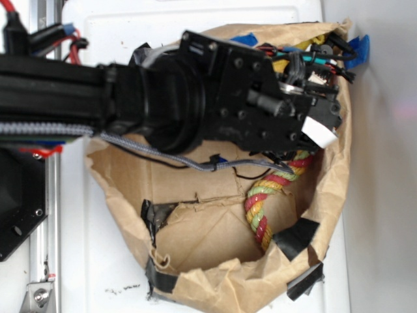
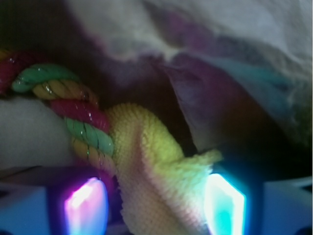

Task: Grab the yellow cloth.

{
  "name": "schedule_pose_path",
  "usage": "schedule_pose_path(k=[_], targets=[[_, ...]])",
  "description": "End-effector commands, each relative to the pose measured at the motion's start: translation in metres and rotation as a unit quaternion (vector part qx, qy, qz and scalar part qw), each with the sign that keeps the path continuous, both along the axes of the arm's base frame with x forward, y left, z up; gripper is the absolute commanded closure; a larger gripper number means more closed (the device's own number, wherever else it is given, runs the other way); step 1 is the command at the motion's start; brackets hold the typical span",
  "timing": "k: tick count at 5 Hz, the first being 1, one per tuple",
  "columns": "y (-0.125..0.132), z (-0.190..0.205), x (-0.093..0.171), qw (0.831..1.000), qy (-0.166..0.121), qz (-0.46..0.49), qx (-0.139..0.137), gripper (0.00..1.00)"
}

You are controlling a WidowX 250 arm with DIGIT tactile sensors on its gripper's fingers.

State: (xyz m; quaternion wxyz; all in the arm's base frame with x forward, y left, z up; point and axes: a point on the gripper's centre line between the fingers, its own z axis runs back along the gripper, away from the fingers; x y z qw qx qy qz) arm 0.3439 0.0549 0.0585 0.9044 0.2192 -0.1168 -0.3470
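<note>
The yellow cloth (image 2: 156, 166), a fuzzy terry rag, lies bunched between my two glowing fingers in the wrist view. It touches the right finger (image 2: 225, 203), and a narrow dark gap separates it from the left finger (image 2: 85, 208). My gripper (image 2: 154, 196) is open around the cloth. In the exterior view the black arm (image 1: 215, 98) reaches down into the upper right of a brown paper bag (image 1: 329, 189). There it hides both the fingers and the cloth.
A red, yellow and green twisted rope (image 1: 262, 202) (image 2: 80, 122) runs right beside the cloth, near my left finger. Pale whitish-teal fabric (image 2: 234, 54) is heaped behind. The bag's crumpled walls, patched with black tape (image 1: 296, 236), enclose everything. A white wall stands on the right.
</note>
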Motion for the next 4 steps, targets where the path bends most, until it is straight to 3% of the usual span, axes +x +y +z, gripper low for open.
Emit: schedule_pose_path(k=[1,4], targets=[[-0.004,0.0228,0.0018,0.999,-0.039,-0.002,-0.001,1.0],[-0.0037,0.0255,-0.001,0.999,-0.046,-0.003,-0.001,1.0]])
